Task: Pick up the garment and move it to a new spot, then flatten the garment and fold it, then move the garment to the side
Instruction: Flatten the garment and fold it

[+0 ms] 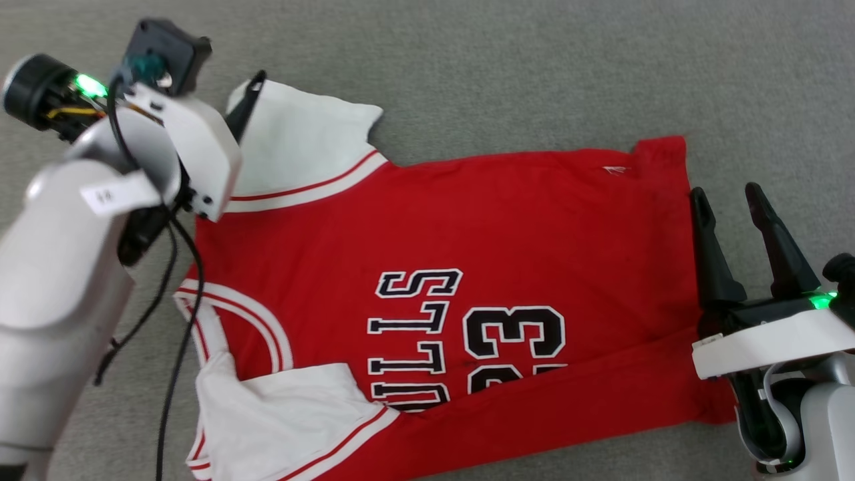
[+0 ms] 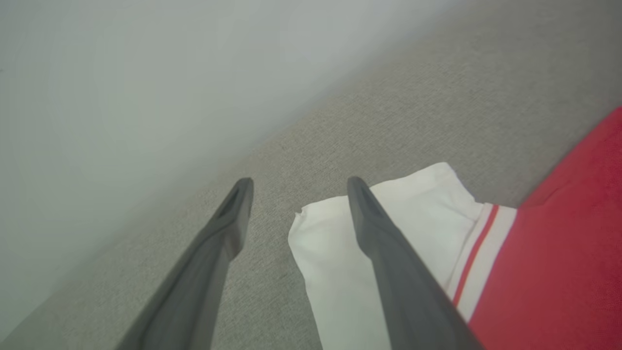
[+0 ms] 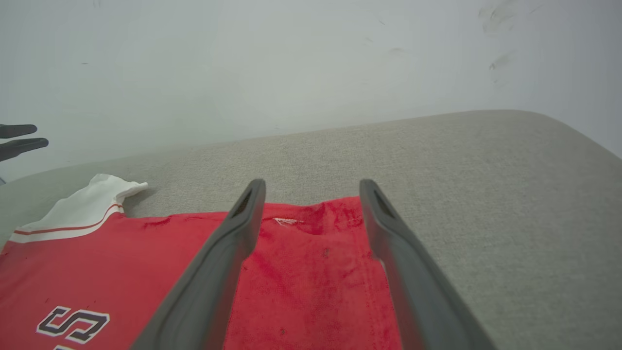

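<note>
The garment (image 1: 467,220), a red jersey with white sleeves and black-and-white lettering, lies spread on the grey fabric surface (image 1: 534,67), collar to the left and hem to the right. Its near long edge is folded up over part of the lettering. My left gripper (image 2: 300,182) stands open above the far white sleeve (image 2: 427,214); one finger (image 1: 248,107) shows at the sleeve's edge. My right gripper (image 1: 726,194) is open and empty at the hem's far corner, with red cloth (image 3: 311,272) between and below its fingers (image 3: 233,243).
A pale wall (image 3: 291,63) rises behind the grey surface, whose far right corner rounds off (image 3: 573,131). Black cables (image 1: 175,300) hang from my left arm over the collar area. The left gripper's fingertips (image 3: 22,138) show at the right wrist view's left edge.
</note>
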Controlling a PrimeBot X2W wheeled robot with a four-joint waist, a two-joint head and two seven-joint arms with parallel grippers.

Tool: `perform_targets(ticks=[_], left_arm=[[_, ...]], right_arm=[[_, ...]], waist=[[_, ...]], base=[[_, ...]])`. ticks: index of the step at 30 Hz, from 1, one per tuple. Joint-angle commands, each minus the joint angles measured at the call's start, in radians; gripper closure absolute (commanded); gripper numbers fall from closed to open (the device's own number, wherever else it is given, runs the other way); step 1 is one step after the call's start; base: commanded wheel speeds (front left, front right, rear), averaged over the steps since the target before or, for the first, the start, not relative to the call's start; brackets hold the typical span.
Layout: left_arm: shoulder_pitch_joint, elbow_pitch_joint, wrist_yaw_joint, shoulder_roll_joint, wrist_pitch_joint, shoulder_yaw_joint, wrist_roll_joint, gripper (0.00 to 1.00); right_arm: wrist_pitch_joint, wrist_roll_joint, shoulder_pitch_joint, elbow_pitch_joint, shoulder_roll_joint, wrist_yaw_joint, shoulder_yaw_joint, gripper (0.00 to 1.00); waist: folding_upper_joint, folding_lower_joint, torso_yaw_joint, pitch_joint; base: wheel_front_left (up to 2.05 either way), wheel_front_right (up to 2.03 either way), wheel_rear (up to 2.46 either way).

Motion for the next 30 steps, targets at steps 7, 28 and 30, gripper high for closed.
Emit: perform_targets(ticks=[7, 28, 30], left_arm=[[-0.180, 0.113, -0.007, 0.082, 0.301, -0.139, -0.188, 0.00], [-0.272, 0.290, -0.006, 0.127, 0.483, -0.230, -0.390, 1.00], [-0.267, 0.294, -0.006, 0.123, 0.479, -0.224, -0.402, 1.00]], right_arm=[[-0.010, 0.008, -0.040, -0.014, 0.014, -0.001, 0.021, 0.00], [-0.027, 0.002, -0.063, -0.019, 0.034, -0.001, 0.046, 0.00], [-0.022, -0.002, -0.067, -0.018, 0.035, -0.001, 0.045, 0.00]], waist=[[-0.0001, -0.0003, -0.070, 0.083], [-0.0001, -0.0003, -0.113, 0.175], [-0.0001, -0.0003, -0.107, 0.171]], base=[[0.00, 0.00, 0.00], [0.00, 0.00, 0.00], [0.00, 0.00, 0.00]])
